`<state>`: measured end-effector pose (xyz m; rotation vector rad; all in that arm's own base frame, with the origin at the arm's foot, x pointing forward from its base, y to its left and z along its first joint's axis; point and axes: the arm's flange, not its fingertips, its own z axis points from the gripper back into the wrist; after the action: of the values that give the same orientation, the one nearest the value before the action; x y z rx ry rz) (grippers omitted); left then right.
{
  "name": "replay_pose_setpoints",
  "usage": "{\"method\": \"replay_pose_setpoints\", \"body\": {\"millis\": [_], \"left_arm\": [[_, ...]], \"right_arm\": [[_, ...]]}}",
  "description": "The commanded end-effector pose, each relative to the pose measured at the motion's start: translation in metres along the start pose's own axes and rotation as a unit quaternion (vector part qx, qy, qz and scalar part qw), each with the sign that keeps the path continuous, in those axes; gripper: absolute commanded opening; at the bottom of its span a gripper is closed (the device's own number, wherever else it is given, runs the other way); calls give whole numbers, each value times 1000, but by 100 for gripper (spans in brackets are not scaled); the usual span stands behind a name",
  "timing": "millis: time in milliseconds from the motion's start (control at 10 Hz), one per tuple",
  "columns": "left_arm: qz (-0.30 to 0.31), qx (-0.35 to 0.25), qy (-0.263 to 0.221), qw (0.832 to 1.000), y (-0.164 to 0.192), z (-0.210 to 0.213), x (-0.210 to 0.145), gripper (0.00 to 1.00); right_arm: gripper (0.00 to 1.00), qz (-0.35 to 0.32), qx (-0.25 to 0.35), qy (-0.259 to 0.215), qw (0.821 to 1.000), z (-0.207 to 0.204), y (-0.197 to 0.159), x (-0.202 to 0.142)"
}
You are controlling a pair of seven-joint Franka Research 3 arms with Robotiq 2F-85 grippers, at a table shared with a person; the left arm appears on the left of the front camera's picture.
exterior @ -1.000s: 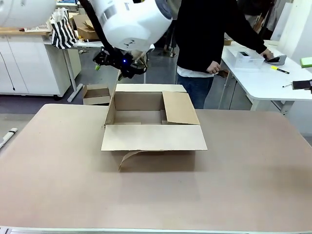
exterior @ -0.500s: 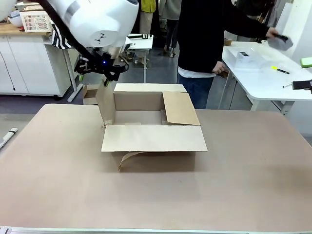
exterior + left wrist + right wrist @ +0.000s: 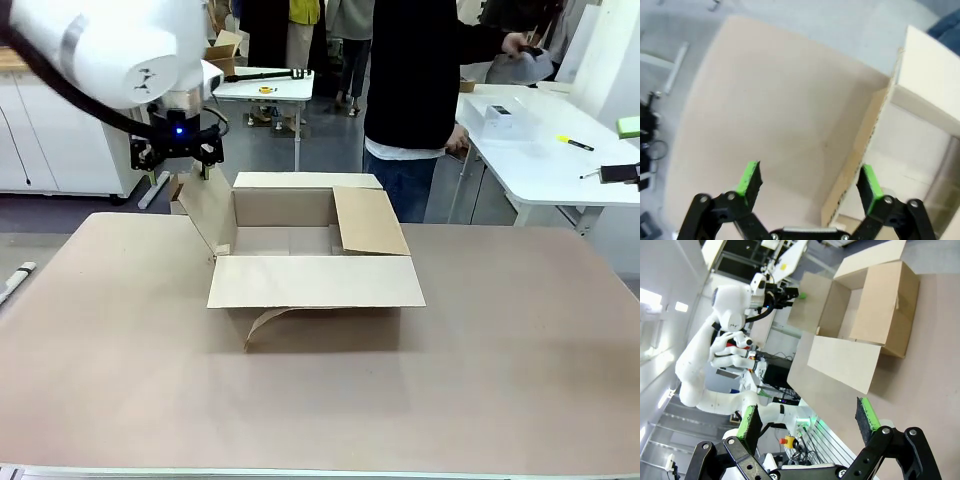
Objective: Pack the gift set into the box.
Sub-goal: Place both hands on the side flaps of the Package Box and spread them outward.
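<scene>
**Open box, both grippers empty**

While our table (image 3: 520,360) lies broad and brown under everything, the box (image 3: 310,282) sits near its middle, the near flap folded flat toward us, the right flap leaning inward, the left flap standing tilted outward. We see no gift set in any view. A person (image 3: 420,90) stands beyond the far edge. Our left gripper (image 3: 810,182) is at the left flap's top edge, fingers spread wide, one pushing the flap outward. Our right gripper (image 3: 807,422) also gapes apart, holding nothing, well off from the box.
</scene>
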<state>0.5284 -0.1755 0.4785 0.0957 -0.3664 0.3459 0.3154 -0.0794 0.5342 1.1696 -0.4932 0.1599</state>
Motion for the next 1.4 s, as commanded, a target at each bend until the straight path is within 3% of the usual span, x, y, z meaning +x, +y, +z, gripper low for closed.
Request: {"method": "replay_pose_setpoints", "body": {"millis": [0, 300, 400, 800, 900, 1200, 1300], "left_arm": [[-3, -62, 38, 997, 30, -14, -2, 100], [20, -125, 61, 990, 63, -23, -1, 100], [31, -120, 67, 990, 72, -27, -3, 100], [1, -178, 134, 975, 82, -59, -12, 100], [27, -146, 98, 984, 74, -41, -5, 100], [27, -146, 98, 984, 74, -41, -5, 100], [27, -146, 98, 984, 74, -41, -5, 100]], "right_arm": [[100, 13, 12, -8, 1000, -1, 1, 3], [100, 13, 12, -8, 1000, -1, 1, 3], [100, 13, 12, -8, 1000, -1, 1, 3], [100, 13, 12, -8, 1000, -1, 1, 3], [100, 13, 12, -8, 1000, -1, 1, 3], [100, 0, 1, 0, 1000, 0, 0, 0], [100, 24, -18, 42, 999, -45, 13, 20]]}}
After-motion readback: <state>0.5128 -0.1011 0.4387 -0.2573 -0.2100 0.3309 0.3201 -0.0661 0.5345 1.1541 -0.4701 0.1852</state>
